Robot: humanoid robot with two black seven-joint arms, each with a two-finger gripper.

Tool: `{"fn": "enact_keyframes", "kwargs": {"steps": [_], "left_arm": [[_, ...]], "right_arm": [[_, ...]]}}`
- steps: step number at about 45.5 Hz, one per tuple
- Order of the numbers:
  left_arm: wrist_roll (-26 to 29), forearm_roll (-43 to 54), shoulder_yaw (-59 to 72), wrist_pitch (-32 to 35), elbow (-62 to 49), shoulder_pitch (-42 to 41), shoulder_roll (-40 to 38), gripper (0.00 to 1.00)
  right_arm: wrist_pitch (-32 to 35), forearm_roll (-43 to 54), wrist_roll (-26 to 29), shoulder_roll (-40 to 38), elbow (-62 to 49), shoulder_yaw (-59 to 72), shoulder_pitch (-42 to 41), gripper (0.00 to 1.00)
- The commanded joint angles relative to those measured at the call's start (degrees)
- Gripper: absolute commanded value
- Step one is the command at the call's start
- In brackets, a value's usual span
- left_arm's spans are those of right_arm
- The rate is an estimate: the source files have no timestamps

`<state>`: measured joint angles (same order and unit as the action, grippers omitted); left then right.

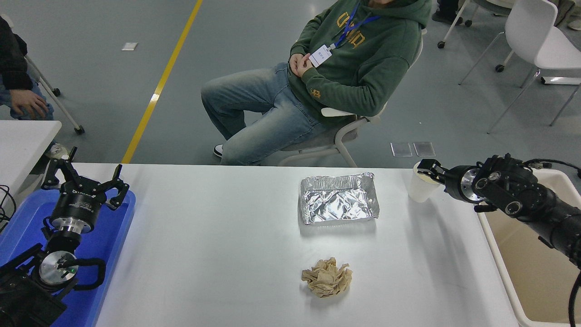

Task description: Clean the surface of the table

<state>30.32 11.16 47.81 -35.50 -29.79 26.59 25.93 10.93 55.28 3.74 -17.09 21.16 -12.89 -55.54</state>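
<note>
- The table surface (218, 236) spans the middle of the view, carrying a white paper cup (420, 186) near its far right edge, a crumpled foil tray (338, 197) left of the cup, and a wad of brown paper (327, 277) nearer the robot.
- The right gripper (427, 169) sits at the cup's rim; whether its jaws are closed on it I cannot tell.
- Risk: a light cup (possibly empty) may tip or skid off the far edge if nudged sideways.
- Risk: a pinch on the thin rim may crush it or slip during the carry to the beige bin (540, 272).
- The left gripper (84, 181) is spread wide, parked over the blue tray (27, 227).
</note>
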Motion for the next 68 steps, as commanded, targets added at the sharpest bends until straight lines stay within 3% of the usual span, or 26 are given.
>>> {"fn": "enact_keyframes", "kwargs": {"steps": [1,5,30,37,43,46,49,53,68], "left_arm": [[0.0,0.0,0.0,0.0,0.0,0.0,0.0,1.0],[0.0,0.0,0.0,0.0,0.0,0.0,0.0,1.0],[0.0,0.0,0.0,0.0,0.0,-0.1,0.0,1.0],[0.0,0.0,0.0,0.0,0.0,0.0,0.0,1.0],[0.0,0.0,0.0,0.0,0.0,0.0,0.0,1.0],[0.0,0.0,0.0,0.0,0.0,-0.1,0.0,1.0],[0.0,0.0,0.0,0.0,0.0,-0.1,0.0,1.0],[0.0,0.0,0.0,0.0,0.0,0.0,0.0,1.0],[0.0,0.0,0.0,0.0,0.0,-0.1,0.0,1.0]], "right_arm": [[-1.6,0.0,0.5,1.6,-3.9,0.1,0.1,0.86],[-2.1,0.0,0.5,1.7,-4.8,0.1,0.2,0.8],[-1.9,0.0,0.6,5.2,-3.7,0.1,0.9,0.8],[-2.1,0.0,0.6,5.9,-4.1,0.1,0.9,0.73],[-2.1,-0.1,0.6,5.9,-4.2,0.1,0.8,0.6],[-2.1,-0.1,0.6,5.9,-4.3,0.1,0.7,0.48],[-2.1,-0.1,0.7,5.8,-4.5,0.1,0.4,0.31],[-1.9,-0.1,1.0,5.3,-4.6,0.1,0.3,0.01],[-1.4,-1.2,0.9,3.1,-3.7,1.6,-0.4,0.0]]}}
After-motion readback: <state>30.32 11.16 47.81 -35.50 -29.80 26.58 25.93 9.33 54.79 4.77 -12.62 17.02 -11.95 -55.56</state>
